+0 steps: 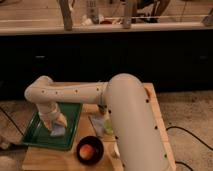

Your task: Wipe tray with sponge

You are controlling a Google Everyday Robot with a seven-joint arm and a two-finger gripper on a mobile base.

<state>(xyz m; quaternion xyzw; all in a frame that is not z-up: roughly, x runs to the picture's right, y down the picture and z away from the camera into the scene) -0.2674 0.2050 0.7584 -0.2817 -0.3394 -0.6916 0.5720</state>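
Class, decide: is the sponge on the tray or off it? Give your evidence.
Off it. The sponge is held above the green floor of the tray, inside its rim, in the tool's fingers.
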